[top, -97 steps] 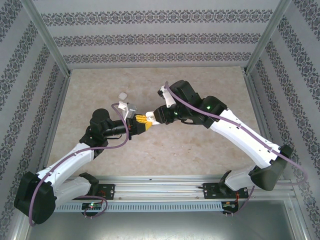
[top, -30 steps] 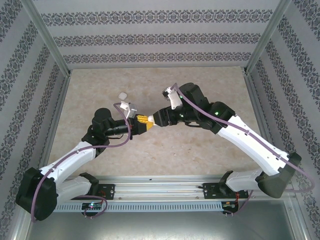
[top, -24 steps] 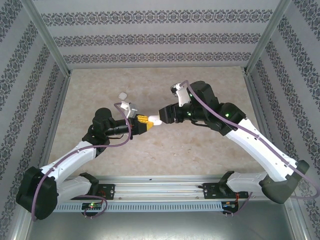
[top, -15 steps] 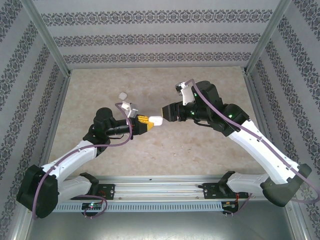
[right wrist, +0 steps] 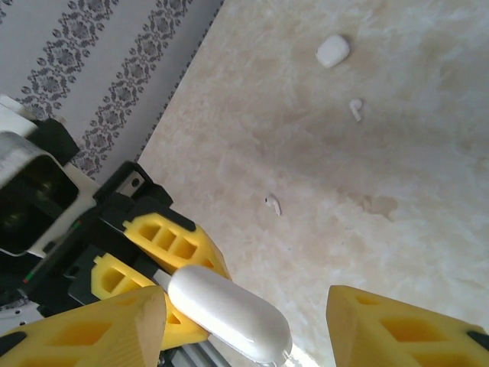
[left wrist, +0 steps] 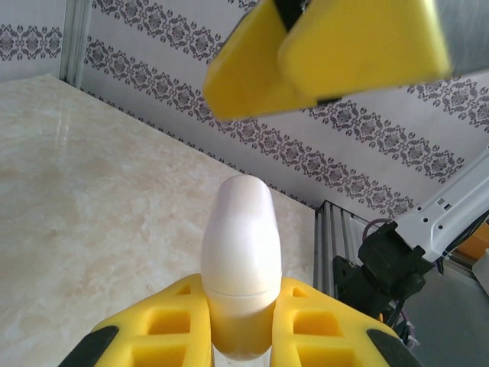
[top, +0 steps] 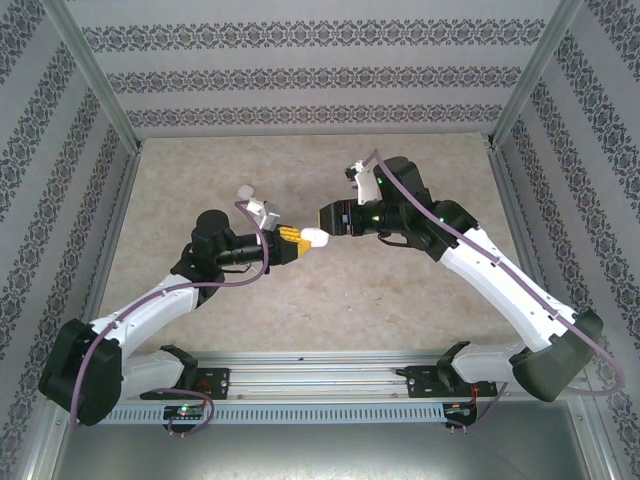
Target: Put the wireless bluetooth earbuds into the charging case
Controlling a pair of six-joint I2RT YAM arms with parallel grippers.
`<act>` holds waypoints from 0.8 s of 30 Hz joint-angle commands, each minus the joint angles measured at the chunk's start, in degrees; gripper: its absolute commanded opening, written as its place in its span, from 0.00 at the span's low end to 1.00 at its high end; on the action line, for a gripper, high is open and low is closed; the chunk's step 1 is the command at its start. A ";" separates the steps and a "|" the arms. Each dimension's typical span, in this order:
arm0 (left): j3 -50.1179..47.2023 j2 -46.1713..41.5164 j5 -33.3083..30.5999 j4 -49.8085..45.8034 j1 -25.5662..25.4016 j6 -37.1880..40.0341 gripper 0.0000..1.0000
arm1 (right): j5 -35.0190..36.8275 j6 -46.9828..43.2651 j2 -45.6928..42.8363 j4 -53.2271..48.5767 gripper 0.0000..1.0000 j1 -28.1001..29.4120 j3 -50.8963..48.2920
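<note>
Above the table (top: 200,170), the charging case (top: 315,237) is held clamped, apparently shut, in the left gripper (top: 296,238), while the right gripper (top: 333,217) has been drawn back off it, spread wide and empty, leaving two earbuds (right wrist: 273,204) to be fetched from the table.

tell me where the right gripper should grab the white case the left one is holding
Take the white case by its free rounded end, which sticks out past the left gripper. Come head-on from the side opposite that gripper, where the open right gripper faces it, and probably close across its slim width; the other end is pinched between yellow fingers.
</note>
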 commanded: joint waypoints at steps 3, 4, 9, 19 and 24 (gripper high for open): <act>1.70 1.86 -1.43 3.85 -0.37 -2.96 0.00 | 1.29 1.35 -0.50 -0.45 0.57 -0.31 -2.83; 2.22 2.47 -2.42 2.57 -0.28 -3.37 0.00 | 2.33 1.27 -0.63 -1.32 0.57 -0.68 -2.97; 8.81 9.68 -10.08 -9.78 0.19 -1.77 0.00 | 6.59 2.15 -1.23 -5.08 0.57 -5.48 -5.21; 26.13 38.15 -13.41 -7.41 0.31 -6.25 0.00 | 2.18 6.68 -2.01 0.08 0.57 -17.80 -16.35; 36.29 52.41 -13.83 -6.44 0.19 -9.57 0.00 | 0.19 4.81 1.42 0.61 0.57 -21.35 -16.74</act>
